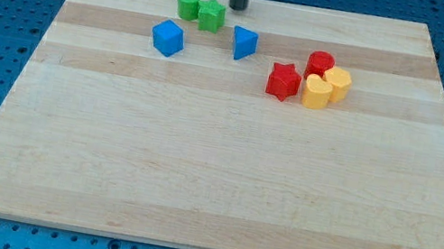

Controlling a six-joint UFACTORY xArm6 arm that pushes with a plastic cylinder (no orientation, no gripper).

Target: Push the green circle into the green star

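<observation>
Green circle (pixel 188 4) sits near the bench's (pixel 214 169) top edge, touching the green star (pixel 212 15) on its right. My tip (pixel 238 6) stands just right of the star. I run no pincer, only a rod. Blue cube (pixel 167 38) lies below them.

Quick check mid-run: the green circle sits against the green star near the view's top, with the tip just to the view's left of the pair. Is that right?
Not quite. In the camera view the green circle does sit against the green star near the view's top, but my tip is just to the view's right of the pair, beside the star, not to their left.
</observation>
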